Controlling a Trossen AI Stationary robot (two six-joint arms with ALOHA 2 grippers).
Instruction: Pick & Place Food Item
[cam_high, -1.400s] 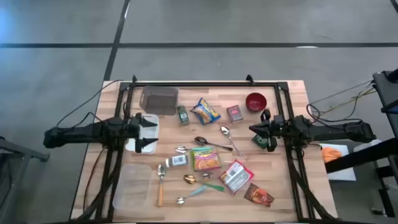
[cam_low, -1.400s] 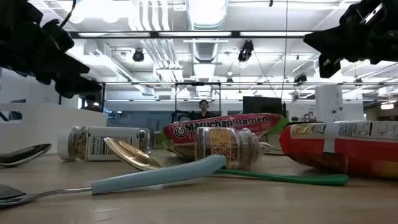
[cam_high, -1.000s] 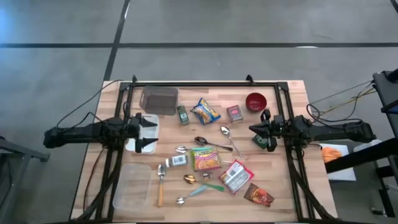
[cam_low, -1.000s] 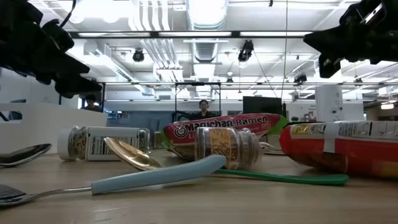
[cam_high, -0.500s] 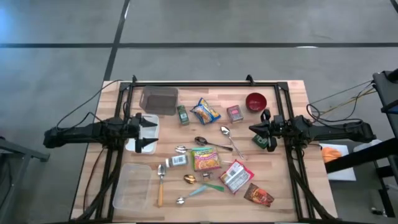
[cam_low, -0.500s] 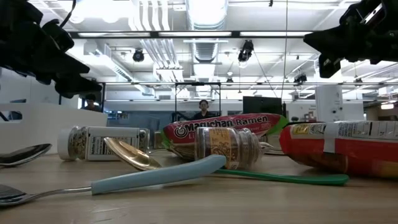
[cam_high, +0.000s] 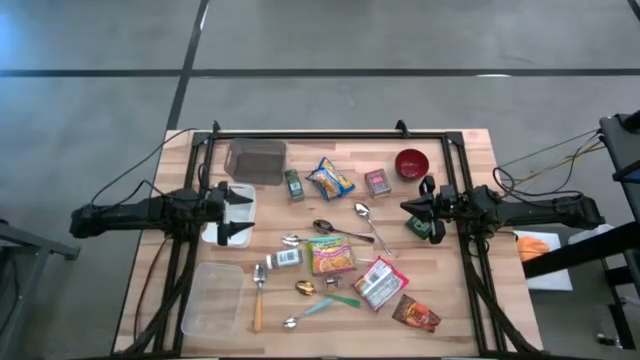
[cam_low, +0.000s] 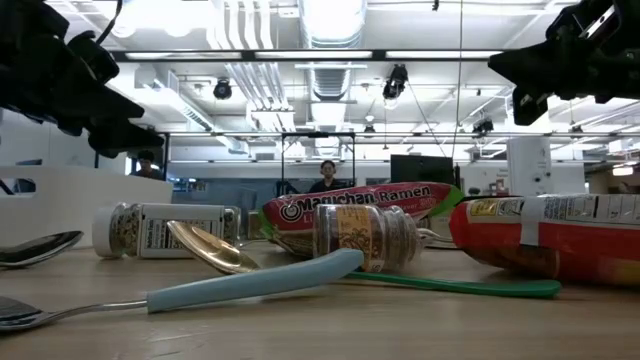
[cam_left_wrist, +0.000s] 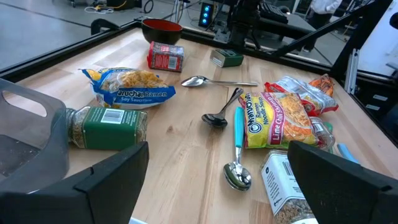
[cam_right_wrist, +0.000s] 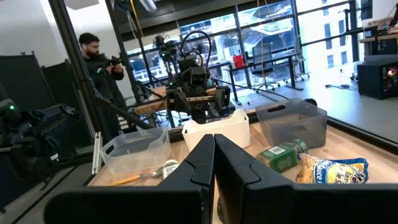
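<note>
- Food items are seen scattered across the middle of the wooden table, none of them held by either arm.
- The left gripper is held above a white bin near the table's left edge, its fingers spread wide with nothing between them.
- A clear plastic tub is set at the near left corner, and a grey tub at the far left.
- A green-labelled spice jar is laid on its side just beside the grey tub, with a blue-and-yellow noodle packet to its right.
- A white-labelled jar is laid near a wooden-handled spoon and a light blue-handled spoon.
- A ramen packet is placed at the table's centre, with metal spoons lying just beyond it.
- A red-and-white packet and a small dark red pouch are laid toward the near right.
- A small red box and a red bowl are set at the far right.
- The right gripper is held above the table's right side, its fingers pressed together and empty, with a small green tin just beside it.
- In the right wrist view a person is seen standing beyond the table.
</note>
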